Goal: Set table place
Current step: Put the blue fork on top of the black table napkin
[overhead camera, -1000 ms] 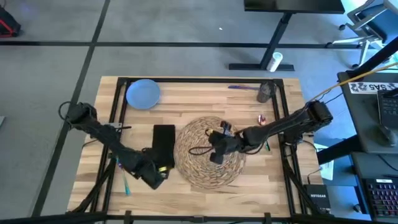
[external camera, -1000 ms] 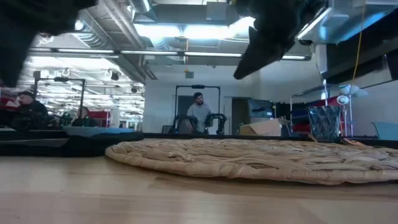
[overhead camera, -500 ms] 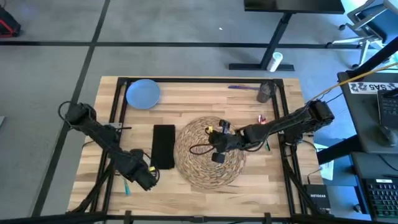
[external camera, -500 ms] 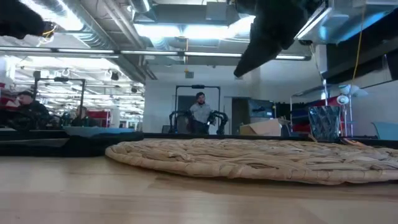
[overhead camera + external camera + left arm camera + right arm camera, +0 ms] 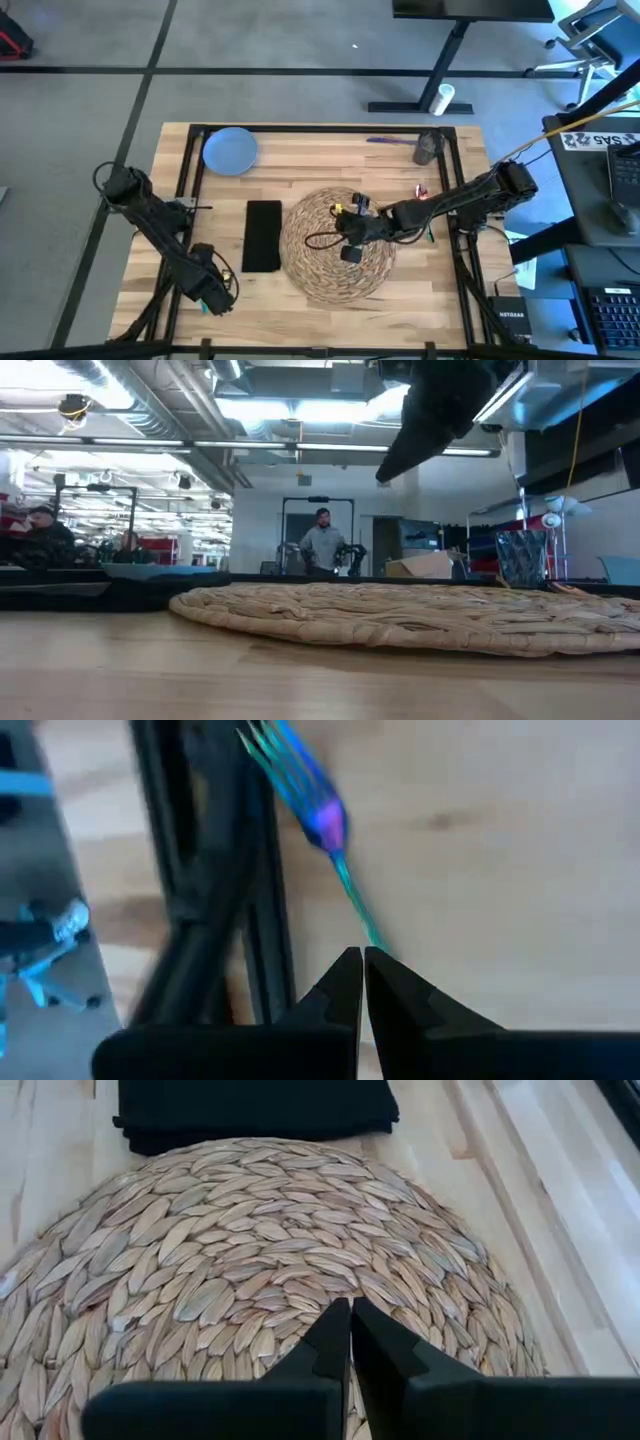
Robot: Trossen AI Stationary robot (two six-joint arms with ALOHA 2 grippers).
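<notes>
The round straw placemat [image 5: 335, 245] lies in the middle of the table [image 5: 440, 290]. The black napkin [image 5: 263, 235] lies flat just left of it. A pale blue plate [image 5: 230, 150] rests at the far left corner and a grey cup [image 5: 427, 148] stands at the far right. The teal fork [image 5: 320, 815] lies flat on the wood by the near left frame bar. My left gripper [image 5: 362, 960] is shut over the fork's handle. My right gripper [image 5: 350, 1315] hangs shut above the placemat [image 5: 240, 1270], clear of it in the low view. My left gripper comes from above with shut fingertips [image 5: 385, 982] over the fork's thin handle [image 5: 358, 910], which runs out of sight behind them. I cannot tell whether they touch it. The fork lies flat on the table.
A purple-handled piece of cutlery [image 5: 385, 140] lies by the cup, and small bright pieces [image 5: 421, 191] lie right of the placemat. Black frame bars [image 5: 215, 880] run along the table's sides. People sit and stand in the room behind.
My left gripper has moved away from the napkin's near end toward the table's left edge and now stands over the fork. The napkin lies where it was.
</notes>
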